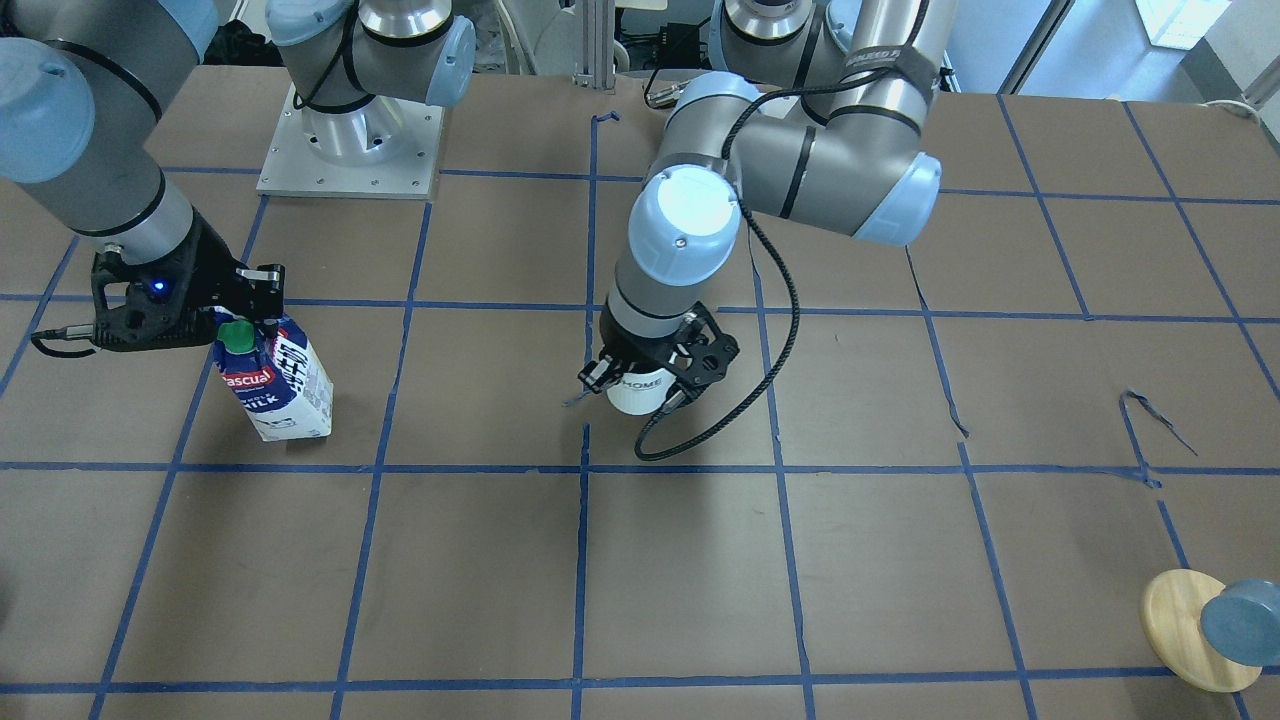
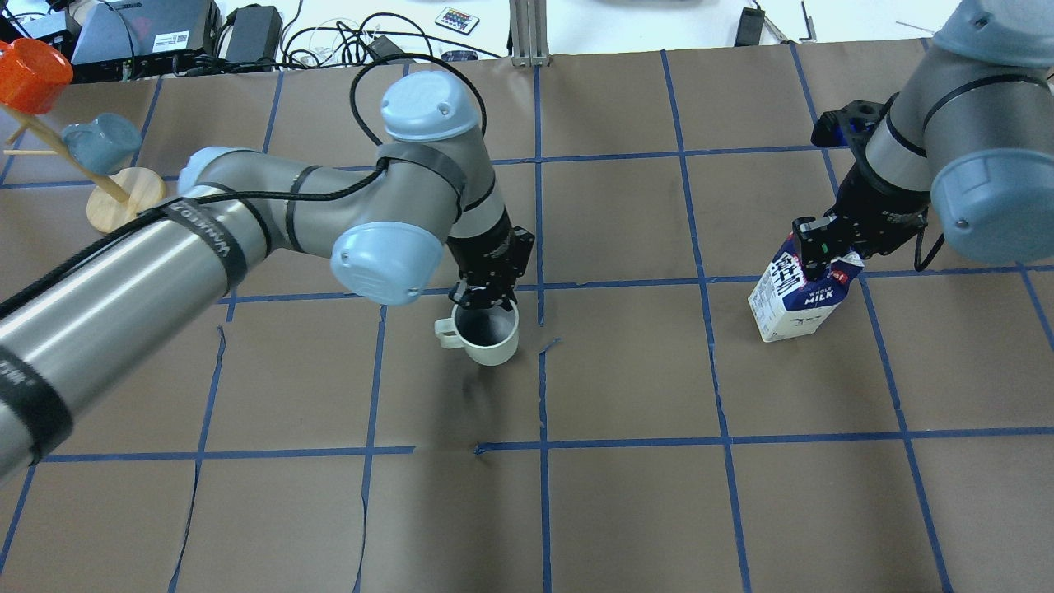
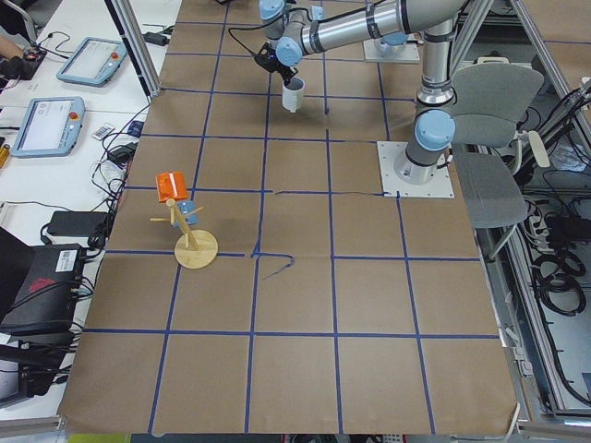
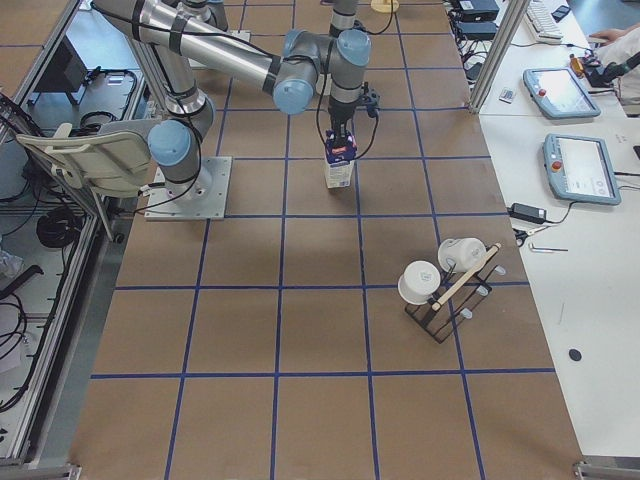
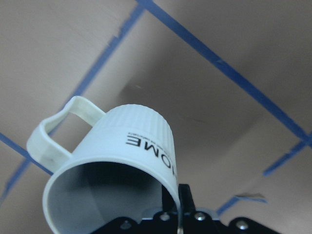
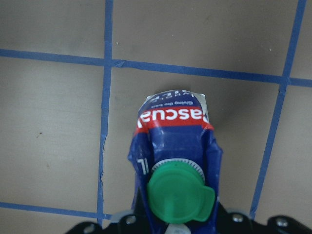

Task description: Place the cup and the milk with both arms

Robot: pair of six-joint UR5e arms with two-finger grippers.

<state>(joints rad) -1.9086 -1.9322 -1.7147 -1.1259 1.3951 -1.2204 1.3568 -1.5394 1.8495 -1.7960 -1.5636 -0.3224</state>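
Under everything, a brown paper-covered tabletop (image 2: 626, 511) ruled into squares with blue tape.

Reaching in from the robot's left, a long silver-grey left arm (image 2: 247, 222) with light-blue joint caps, bent down to a spot just beside the centre tape line. From the other side, the matching right arm (image 2: 947, 132), angled down over the squares on the robot's right.

Directly below the right arm's end, a small blue and white gable-top milk carton (image 2: 795, 305) with a green screw cap and a red "Pascual" band. Leaning rather than upright, top toward the arm, base down by a tape line. Cannot tell whether it rests fully on the tabletop.

Well apart from it, near the middle, a white ribbed ceramic cup (image 2: 487, 336), grey inside, "HOME" in dark letters on its side. Mouth up, handle toward the robot's left, hanging straight beneath its gripper. The base is clear of the tabletop.

Black two-finger left gripper (image 2: 480, 301) clamped tight on the cup's far rim. Black two-finger right gripper (image 2: 815, 251) pinched closed on the folded ridge at the carton's top, just beside the green cap.
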